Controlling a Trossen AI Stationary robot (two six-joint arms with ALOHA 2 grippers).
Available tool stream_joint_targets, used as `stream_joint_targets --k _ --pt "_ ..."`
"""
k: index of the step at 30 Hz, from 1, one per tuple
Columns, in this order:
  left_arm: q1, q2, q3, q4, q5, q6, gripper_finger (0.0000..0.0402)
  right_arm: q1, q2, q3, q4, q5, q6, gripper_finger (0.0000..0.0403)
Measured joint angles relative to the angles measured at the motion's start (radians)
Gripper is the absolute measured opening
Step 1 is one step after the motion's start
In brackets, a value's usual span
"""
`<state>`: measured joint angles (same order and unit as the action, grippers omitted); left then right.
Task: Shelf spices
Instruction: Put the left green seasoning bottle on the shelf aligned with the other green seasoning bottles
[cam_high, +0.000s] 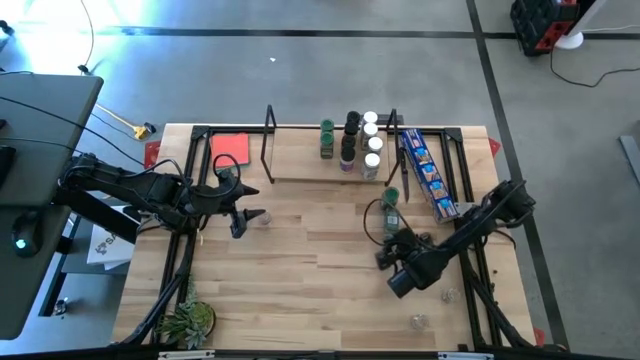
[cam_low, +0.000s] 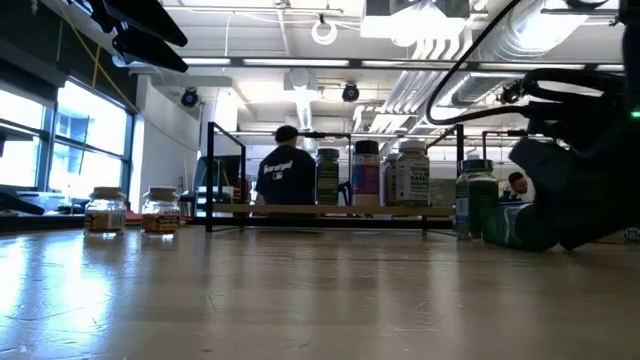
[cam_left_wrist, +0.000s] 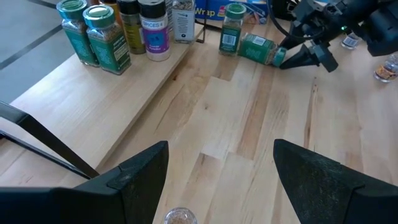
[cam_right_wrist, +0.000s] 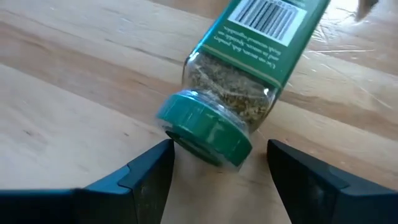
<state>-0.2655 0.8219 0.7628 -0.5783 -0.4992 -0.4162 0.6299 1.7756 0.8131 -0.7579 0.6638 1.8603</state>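
Landmark: the shelf (cam_high: 330, 165), a low wood rack at the far side of the desk (cam_high: 310, 290).

Shelf, right half: a cluster of upright jars (cam_high: 352, 140) with green, black and white lids; the left half is bare wood. Seen from the left wrist, two green-lidded jars (cam_left_wrist: 96, 34) stand nearest that end of the cluster.

Just in front of the shelf's right end: one green-lidded jar (cam_high: 392, 196) stands upright on the desk. Beside it, a little further from the shelf, a second green jar (cam_right_wrist: 249, 81) lies on its side, lid toward the right pincer (cam_right_wrist: 219, 163).

Right pincer: low at the desk, fingers spread on either side of the lying jar's lid, not pinching it.

Left pincer (cam_high: 247, 205): in front of the shelf's left end, above the desk, fingers spread, nothing between them. A small clear jar (cam_left_wrist: 179, 216) sits on the desk under it.

Right of the shelf: a blue packet (cam_high: 428, 172) lies lengthwise. Left of the shelf: a red card (cam_high: 229, 148).

Low view: two small clear jars (cam_low: 125, 210) stand well left of the shelf, and a person (cam_low: 285, 170) sits in the room behind it.
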Motion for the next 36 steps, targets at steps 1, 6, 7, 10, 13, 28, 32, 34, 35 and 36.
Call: stream_joint_targets --k 1,6,7,10,13,28,32,34,35,36 --pt "0.0 0.0 0.0 0.0 0.0 0.0 0.0286 -0.003 0.0 0.002 0.004 0.001 -0.001 0.0252" --pt "0.0 0.0 0.0 0.0 0.0 0.0 0.0286 -0.003 0.0 0.025 0.004 -0.005 0.076 0.0252" --pt "0.0 0.0 0.0 0.0 0.0 0.0 0.0286 -0.003 0.0 0.028 0.005 -0.009 0.11 0.0252" --pt "0.0 0.0 0.0 0.0 0.0 0.0 0.0286 -0.003 0.0 0.035 0.028 -0.006 0.178 0.0252" --pt "0.0 0.0 0.0 0.0 0.0 0.0 0.0286 -0.005 0.002 0.037 0.089 0.028 0.177 0.0252" --pt "0.0 0.0 0.0 0.0 -0.002 0.0 0.0286 -0.047 0.056 0.075 -0.153 0.012 0.219 0.0252" --pt "0.0 0.0 0.0 0.0 -0.002 0.0 0.0286 0.009 0.045 0.169 -0.511 -0.098 0.325 0.0252" --pt "0.0 0.0 0.0 0.0 -0.002 0.0 0.0286 0.048 0.046 0.213 -0.667 -0.142 0.329 0.0252" --pt "0.0 0.0 0.0 0.0 -0.002 0.0 0.0286 0.071 0.044 0.241 -0.701 -0.14 0.313 0.0252" --pt "0.0 0.0 0.0 0.0 -0.002 0.0 0.0286 0.09 0.038 0.264 -0.722 -0.138 0.289 0.0252"
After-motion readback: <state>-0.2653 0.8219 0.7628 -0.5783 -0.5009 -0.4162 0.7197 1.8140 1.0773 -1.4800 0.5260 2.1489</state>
